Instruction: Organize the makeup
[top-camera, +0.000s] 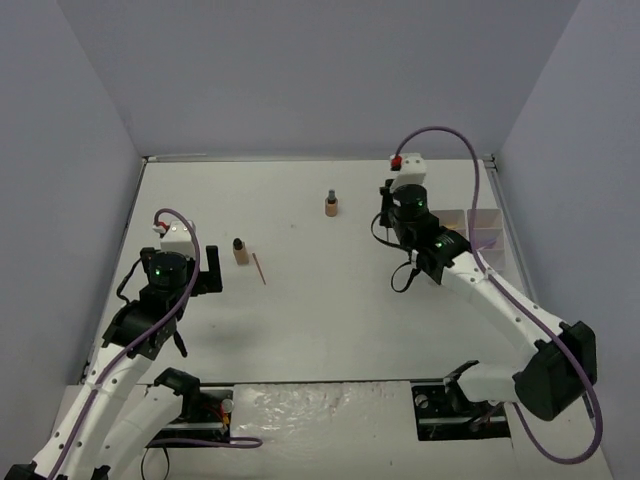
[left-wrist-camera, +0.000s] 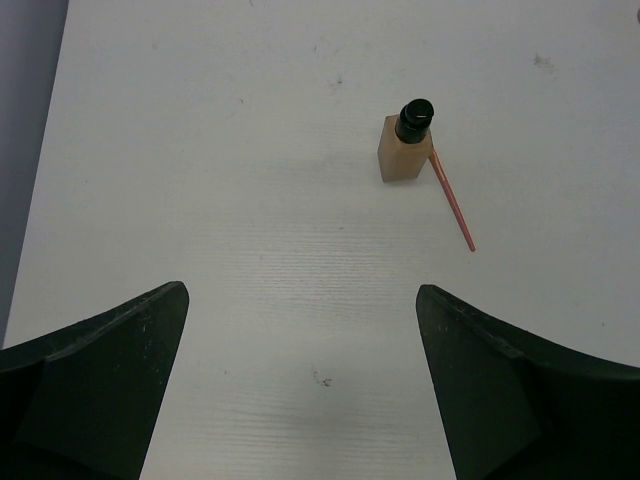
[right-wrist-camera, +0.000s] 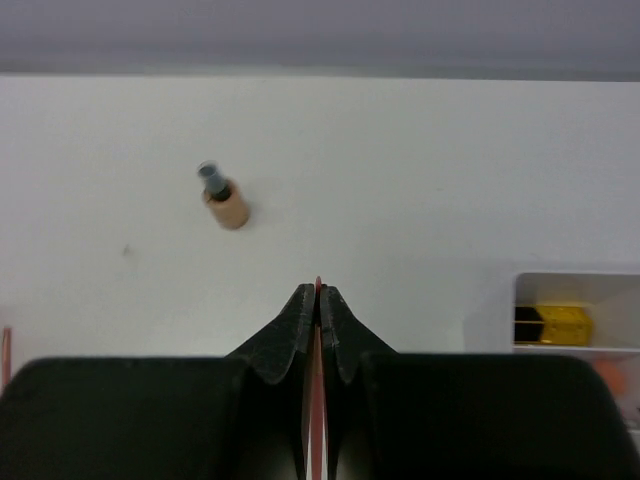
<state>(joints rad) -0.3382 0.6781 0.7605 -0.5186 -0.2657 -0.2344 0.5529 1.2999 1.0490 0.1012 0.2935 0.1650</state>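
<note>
A tan bottle with a dark cap (top-camera: 239, 250) stands left of centre, with a thin pink stick (top-camera: 260, 268) lying just to its right. Both show in the left wrist view, the bottle (left-wrist-camera: 405, 150) and the stick (left-wrist-camera: 452, 200) close to it. My left gripper (top-camera: 197, 272) is open and empty, short of them (left-wrist-camera: 300, 400). A second tan bottle (top-camera: 331, 204) stands farther back and also shows in the right wrist view (right-wrist-camera: 225, 200). My right gripper (top-camera: 387, 205) is shut on a thin red stick (right-wrist-camera: 318, 292), above the table right of that bottle.
The white compartment tray (top-camera: 480, 222) stands at the right edge, behind my right arm, with lilac items in it. In the right wrist view the tray's rim (right-wrist-camera: 575, 275) shows, with a gold-black lipstick tube (right-wrist-camera: 553, 325) in one compartment.
</note>
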